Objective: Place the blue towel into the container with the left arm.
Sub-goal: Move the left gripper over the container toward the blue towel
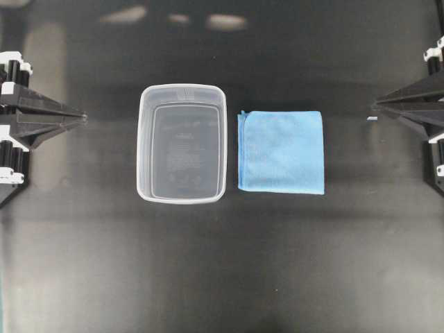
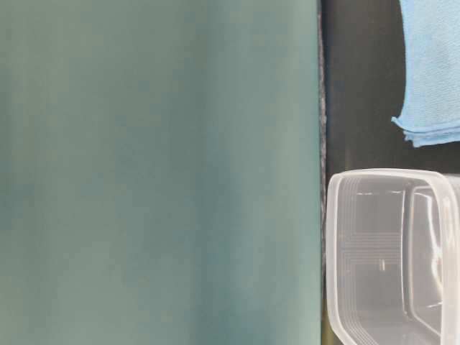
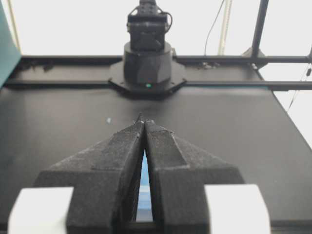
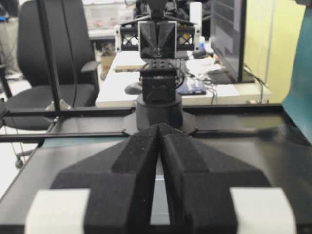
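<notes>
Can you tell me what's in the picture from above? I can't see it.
A folded blue towel lies on a black table, just right of an empty clear container. A shut left hand and right hand wait at the sides.

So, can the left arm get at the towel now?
Probably yes, but not straight: the container stands between the shut left claw and the towel, so it must pass above it.

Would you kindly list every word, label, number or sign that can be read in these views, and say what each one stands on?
No text can be read in any view.
The container has faint embossed markings on its base, too small and blurred to read.
The blue towel shows no label or print.
Items on the desk behind the table in the right wrist view are too blurred to read.
</notes>
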Controlling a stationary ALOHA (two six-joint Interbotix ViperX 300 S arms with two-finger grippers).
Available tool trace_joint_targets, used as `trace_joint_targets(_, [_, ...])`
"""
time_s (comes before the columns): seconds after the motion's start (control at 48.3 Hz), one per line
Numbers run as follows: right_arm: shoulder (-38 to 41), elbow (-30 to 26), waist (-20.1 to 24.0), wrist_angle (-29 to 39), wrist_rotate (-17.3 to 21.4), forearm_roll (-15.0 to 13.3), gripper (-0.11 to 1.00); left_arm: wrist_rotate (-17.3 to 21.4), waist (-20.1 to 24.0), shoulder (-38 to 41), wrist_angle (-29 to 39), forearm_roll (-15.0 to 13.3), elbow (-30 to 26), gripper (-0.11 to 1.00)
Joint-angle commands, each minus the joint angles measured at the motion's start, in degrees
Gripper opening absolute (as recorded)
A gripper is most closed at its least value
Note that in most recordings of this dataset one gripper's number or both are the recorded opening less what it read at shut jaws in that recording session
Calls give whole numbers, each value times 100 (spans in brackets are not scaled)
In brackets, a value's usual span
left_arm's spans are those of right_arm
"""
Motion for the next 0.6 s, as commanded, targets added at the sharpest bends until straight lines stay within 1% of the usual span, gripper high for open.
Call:
trace_joint_targets(0.0, [62, -88, 44, -44, 62, 26, 1, -114, 9, 149, 202, 237, -167, 6])
trace_joint_targets(0.021, [53, -79, 53, -44, 70, 62, 1, -132, 9, 193, 281, 237, -202, 6])
trace_joint_targets(0.062, [53, -79, 53, -9, 88, 70, 7, -149, 9, 255, 457, 229, -308, 6])
trace_joint_targets(0.083, [53, -79, 53, 0, 105, 70, 6, -158, 9, 290, 545, 237, -352, 4])
trace_joint_targets(0.104, [53, -70, 53, 18, 114, 70, 3, -158, 18, 325, 633, 237, -404, 2])
trace_joint_targets(0.145, [53, -79, 53, 44, 132, 70, 1, -167, 35, 439, 844, 237, -536, 1])
trace_joint_targets(0.29, [62, -62, 44, 114, 158, 79, 1, -167, 44, 756, 1512, 237, -1081, 1])
trace_joint_targets(0.414, [62, -62, 9, 167, 158, 79, 1, -88, 53, 1178, 2268, 237, -1670, 1])
trace_joint_targets(0.518, [62, -62, -26, 185, 158, 88, 1, -79, 79, 1582, 2681, 237, -2127, 1])
trace_joint_targets(0.58, [53, -62, -35, 193, 158, 88, 3, -70, 88, 1819, 2883, 237, -2382, 1])
